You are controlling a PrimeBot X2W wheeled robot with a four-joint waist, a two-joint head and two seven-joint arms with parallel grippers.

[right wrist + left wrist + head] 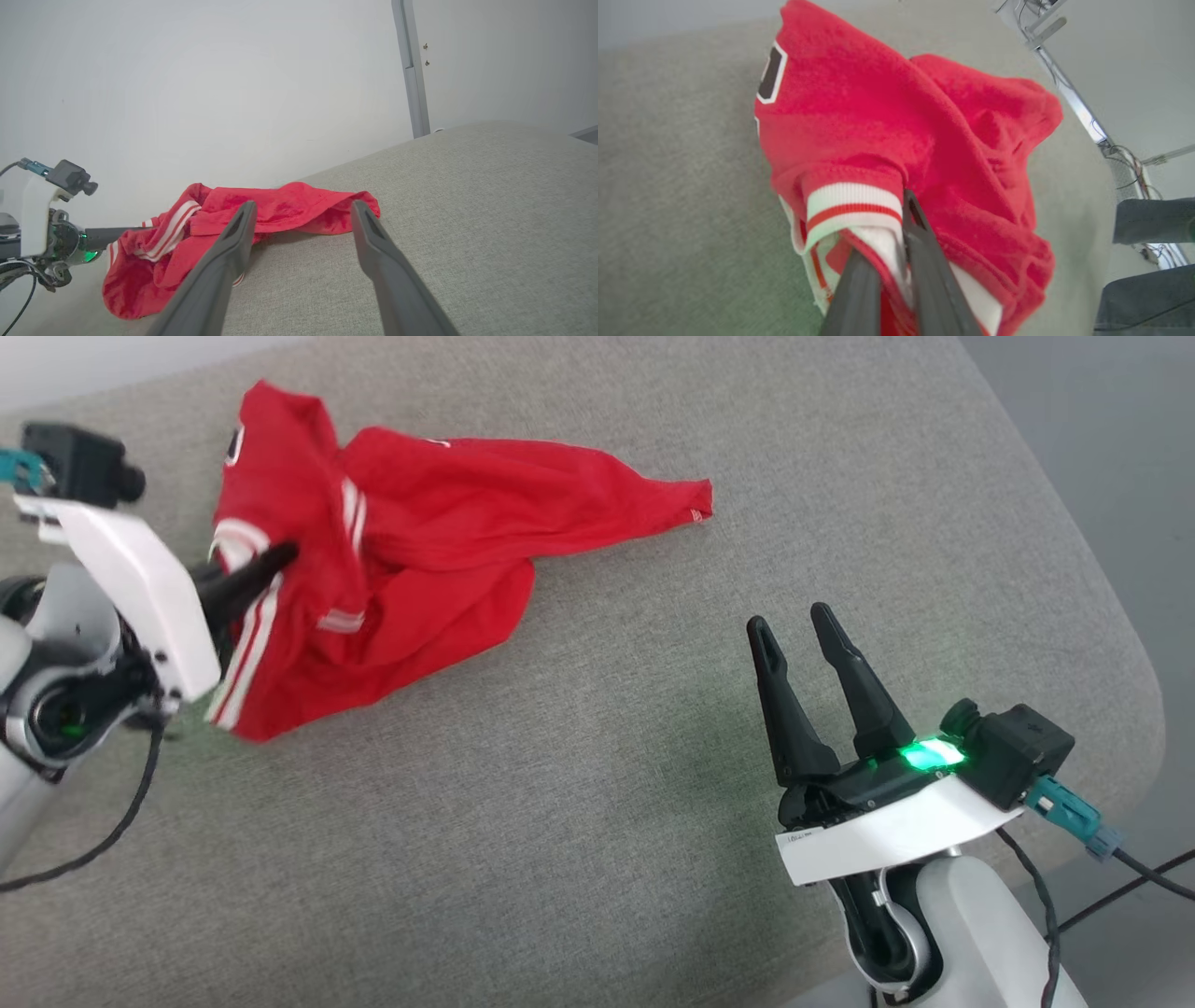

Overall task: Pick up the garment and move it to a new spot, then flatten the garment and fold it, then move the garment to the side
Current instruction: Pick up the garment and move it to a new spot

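The garment (pixel 420 541), a red jersey with white-and-red striped trim, lies crumpled at the upper left of the grey cushion. My left gripper (pixel 280 558) is shut on the garment's left part, near a red sleeve and its striped cuff (pixel 850 207). A black-and-white letter patch (pixel 770 74) shows on the red cloth. Part of the cloth is lifted while the rest trails to the right on the cushion. My right gripper (pixel 794 621) stands open and empty at the lower right, well apart from the garment (pixel 280 210), its fingers pointing toward it.
The grey cushion (pixel 597 784) curves away at its right edge (pixel 1120 644), with floor beyond. Cables trail from both wrists. A pale wall (pixel 210 93) rises behind the cushion. A metal rail with wiring (pixel 1083 112) and dark fabric (pixel 1153 224) lie off the far side.
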